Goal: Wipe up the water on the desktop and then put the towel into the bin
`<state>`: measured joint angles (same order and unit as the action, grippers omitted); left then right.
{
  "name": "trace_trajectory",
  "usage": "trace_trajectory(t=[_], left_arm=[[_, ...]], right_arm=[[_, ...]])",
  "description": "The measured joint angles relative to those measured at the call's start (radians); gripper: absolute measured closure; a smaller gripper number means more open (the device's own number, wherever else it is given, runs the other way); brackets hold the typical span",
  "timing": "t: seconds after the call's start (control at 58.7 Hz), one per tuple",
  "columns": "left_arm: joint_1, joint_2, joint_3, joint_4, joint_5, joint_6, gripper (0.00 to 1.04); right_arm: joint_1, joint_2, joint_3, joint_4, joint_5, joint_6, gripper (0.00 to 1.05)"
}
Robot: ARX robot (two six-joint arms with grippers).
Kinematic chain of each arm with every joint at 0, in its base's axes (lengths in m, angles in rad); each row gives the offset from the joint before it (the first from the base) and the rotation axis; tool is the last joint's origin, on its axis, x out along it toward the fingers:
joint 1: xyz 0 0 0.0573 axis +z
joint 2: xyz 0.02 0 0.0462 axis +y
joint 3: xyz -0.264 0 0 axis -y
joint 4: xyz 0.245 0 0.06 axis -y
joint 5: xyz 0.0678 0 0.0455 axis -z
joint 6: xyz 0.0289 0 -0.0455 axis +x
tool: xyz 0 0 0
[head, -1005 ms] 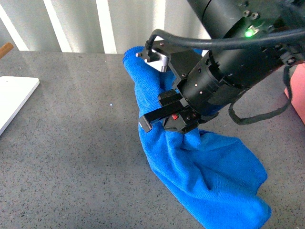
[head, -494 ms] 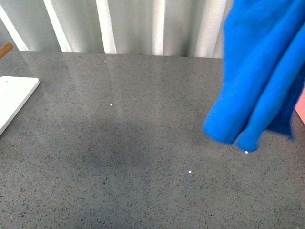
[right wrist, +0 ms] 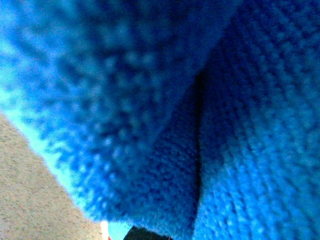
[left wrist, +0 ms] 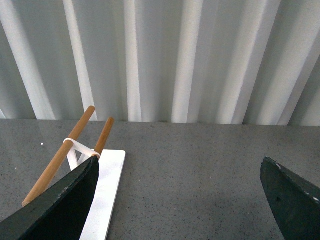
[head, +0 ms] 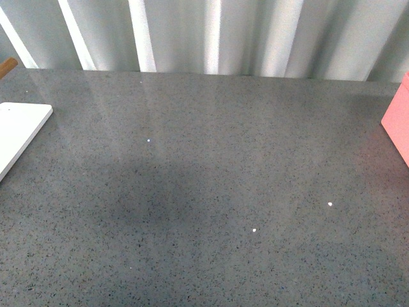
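Desk (head: 204, 192): bare, glossy, no puddle discernible. Towel (right wrist: 150, 100): absent from front view, filling right wrist view; held in right hand's grip. Pink object (head: 397, 121), 3 o'clock: probable bin; carry high, release well inside. Left hand (left wrist: 178, 162): fingers spread, empty.

No writing, label, brand, number or sign can be read in any view. The glossy dark-grey speckled stone-look desktop (head: 204, 192), the flat white board (head: 19, 128), the pink flat-sided object at the desktop's right edge (head: 397, 121) and the bright blue fuzzy microfibre towel (right wrist: 225, 125) all show plain surfaces.
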<state>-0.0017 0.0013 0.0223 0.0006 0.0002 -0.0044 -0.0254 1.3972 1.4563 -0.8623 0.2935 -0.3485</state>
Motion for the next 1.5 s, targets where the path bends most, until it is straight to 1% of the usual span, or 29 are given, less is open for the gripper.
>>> trace_trajectory(t=[0.034,0.136,0.204,0.341,0.545,0.596,0.733,1.073,1.124,1.141,1.244,1.278,1.397,1.414,1.431,1.499], left_arm=[[0.000,0.000,0.000,0.000,0.000,0.000,0.07],[0.000,0.000,0.000,0.000,0.000,0.000,0.07],[0.000,0.000,0.000,0.000,0.000,0.000,0.07],[0.000,0.000,0.000,0.000,0.000,0.000,0.07],[0.000,0.000,0.000,0.000,0.000,0.000,0.07],[0.000,0.000,0.000,0.000,0.000,0.000,0.07],[0.000,0.000,0.000,0.000,0.000,0.000,0.07],[0.000,0.000,0.000,0.000,0.000,0.000,0.07],[0.000,0.000,0.000,0.000,0.000,0.000,0.07],[0.000,0.000,0.000,0.000,0.000,0.000,0.07],[0.000,0.000,0.000,0.000,0.000,0.000,0.07],[0.000,0.000,0.000,0.000,0.000,0.000,0.07],[0.000,0.000,0.000,0.000,0.000,0.000,0.07],[0.000,0.000,0.000,0.000,0.000,0.000,0.07],[0.000,0.000,0.000,0.000,0.000,0.000,0.07],[0.000,0.000,0.000,0.000,0.000,0.000,0.07]], right_arm=[[-0.026,0.000,0.021,-0.022,-0.002,0.001,1.01],[-0.086,0.019,0.071,-0.095,-0.051,0.022,1.01],[-0.105,0.038,0.087,-0.130,-0.047,0.040,1.01],[-0.140,0.086,0.087,-0.164,-0.071,0.076,1.01],[-0.188,0.110,0.026,-0.114,-0.093,0.097,1.01],[-0.207,0.120,0.010,-0.089,-0.109,0.086,1.01],[-0.259,0.221,0.018,-0.027,-0.111,0.056,1.01],[-0.285,0.268,0.038,-0.001,-0.110,0.013,1.01],[-0.283,0.267,0.035,0.000,-0.093,0.012,1.01],[-0.282,0.266,0.034,0.002,-0.089,0.011,1.00],[-0.282,0.266,0.030,0.002,-0.085,0.011,0.78],[-0.282,0.266,0.030,0.002,-0.084,0.011,0.69],[-0.282,0.265,0.030,0.003,-0.082,0.011,0.45],[-0.282,0.265,0.030,0.003,-0.082,0.011,0.39],[-0.282,0.265,0.030,0.003,-0.082,0.011,0.37],[-0.282,0.265,0.030,0.003,-0.082,0.011,0.25]])
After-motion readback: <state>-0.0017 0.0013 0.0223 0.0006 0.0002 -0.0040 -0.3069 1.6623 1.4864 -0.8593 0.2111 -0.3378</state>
